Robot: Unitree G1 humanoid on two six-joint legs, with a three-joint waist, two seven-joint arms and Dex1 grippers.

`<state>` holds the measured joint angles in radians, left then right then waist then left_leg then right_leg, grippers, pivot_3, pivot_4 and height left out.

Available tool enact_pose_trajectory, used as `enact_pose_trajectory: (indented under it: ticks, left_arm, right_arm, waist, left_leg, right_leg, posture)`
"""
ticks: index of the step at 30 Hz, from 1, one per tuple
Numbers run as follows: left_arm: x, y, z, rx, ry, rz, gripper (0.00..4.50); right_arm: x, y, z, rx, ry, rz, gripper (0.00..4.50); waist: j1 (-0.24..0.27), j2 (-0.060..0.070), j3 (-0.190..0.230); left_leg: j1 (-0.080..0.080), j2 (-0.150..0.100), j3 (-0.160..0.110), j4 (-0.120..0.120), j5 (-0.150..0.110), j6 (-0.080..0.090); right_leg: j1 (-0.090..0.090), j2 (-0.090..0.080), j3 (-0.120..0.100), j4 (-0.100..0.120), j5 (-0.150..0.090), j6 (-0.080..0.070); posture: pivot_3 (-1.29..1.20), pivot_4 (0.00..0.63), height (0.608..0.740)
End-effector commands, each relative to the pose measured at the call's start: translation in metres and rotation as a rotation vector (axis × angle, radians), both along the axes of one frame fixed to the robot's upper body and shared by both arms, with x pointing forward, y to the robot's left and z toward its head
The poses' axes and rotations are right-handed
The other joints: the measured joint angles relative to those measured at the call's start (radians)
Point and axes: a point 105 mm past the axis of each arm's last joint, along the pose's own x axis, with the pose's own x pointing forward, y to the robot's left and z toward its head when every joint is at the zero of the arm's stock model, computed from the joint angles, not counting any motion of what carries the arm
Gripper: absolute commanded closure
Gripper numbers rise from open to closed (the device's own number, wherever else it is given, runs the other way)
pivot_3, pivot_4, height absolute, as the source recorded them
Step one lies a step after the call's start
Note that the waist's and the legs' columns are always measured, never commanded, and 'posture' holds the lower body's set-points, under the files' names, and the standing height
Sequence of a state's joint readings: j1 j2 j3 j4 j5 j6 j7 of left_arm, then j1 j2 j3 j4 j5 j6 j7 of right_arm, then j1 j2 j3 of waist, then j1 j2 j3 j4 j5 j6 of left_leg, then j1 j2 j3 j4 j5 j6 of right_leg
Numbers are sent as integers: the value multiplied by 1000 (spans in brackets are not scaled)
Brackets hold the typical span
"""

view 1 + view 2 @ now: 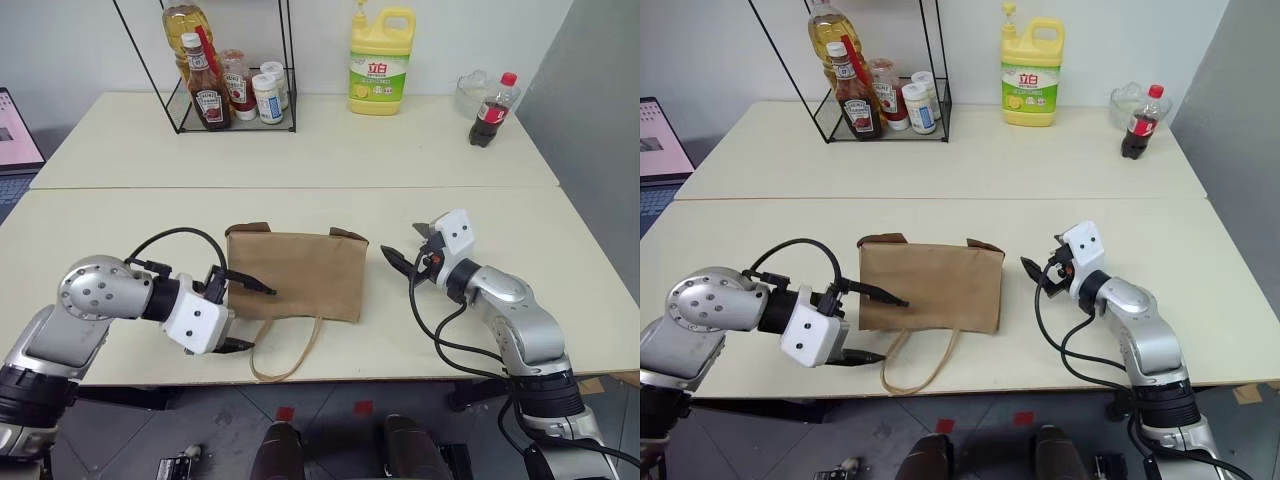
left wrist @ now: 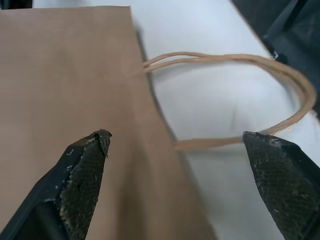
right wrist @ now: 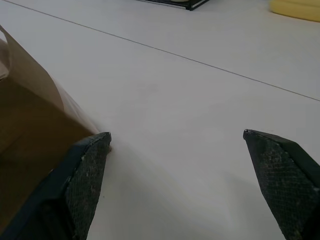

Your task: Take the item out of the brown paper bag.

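Brown paper bag (image 1: pixel 296 272) lies flat on bench (image 1: pixel 120 215), handles toward robot; item unseen, presumably inside. Left end effector (image 1: pixel 245 317) wide open, empty, over bag's handle edge. Right end effector (image 1: pixel 400 266) wide open, empty, beside bag. Step: approach. Next: pinch bag's mouth edge, spread it.

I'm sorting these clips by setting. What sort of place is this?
Probably an indoor test room staged as a kitchen or grocery spot: cream tables pushed together, a black wire rack of sauce bottles, a yellow detergent jug, and a flat brown paper bag.
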<state>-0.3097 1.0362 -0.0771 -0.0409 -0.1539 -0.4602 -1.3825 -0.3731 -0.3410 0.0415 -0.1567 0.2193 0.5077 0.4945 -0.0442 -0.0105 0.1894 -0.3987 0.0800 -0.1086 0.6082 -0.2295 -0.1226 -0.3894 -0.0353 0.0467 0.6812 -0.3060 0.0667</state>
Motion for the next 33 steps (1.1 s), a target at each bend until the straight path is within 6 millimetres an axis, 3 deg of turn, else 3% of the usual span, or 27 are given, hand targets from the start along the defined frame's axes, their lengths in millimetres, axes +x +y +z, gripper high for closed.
enact_pose_trajectory:
  ticks: [1, 8, 33]
  left_arm:
    - [0, 4, 8, 20, -24, -16, 0]
    - [-1, 6, 2, 33, -15, -23, 0]
    - [-1, -23, -2, -78, 16, -35, 0]
  right_arm:
    - [-3, 1, 17, 17, -62, 3, 52]
    - [-1, 0, 17, 17, -63, 1, 52]
    - [-1, -3, 18, 19, -63, -21, 52]
  waist:
    - [-1, 0, 0]
    - [-2, 0, 0]
    - [-2, 0, 0]
  left_leg:
    - [0, 0, 0, 0, 0, 0]
    - [0, 0, 0, 0, 0, 0]
    - [0, 0, 0, 0, 0, 0]
  right_leg:
    - [0, 0, 0, 0, 0, 0]
    - [0, 0, 0, 0, 0, 0]
    - [0, 0, 0, 0, 0, 0]
  posture:
    - [0, 150, 740]
    - [0, 150, 740]
    - [0, 150, 740]
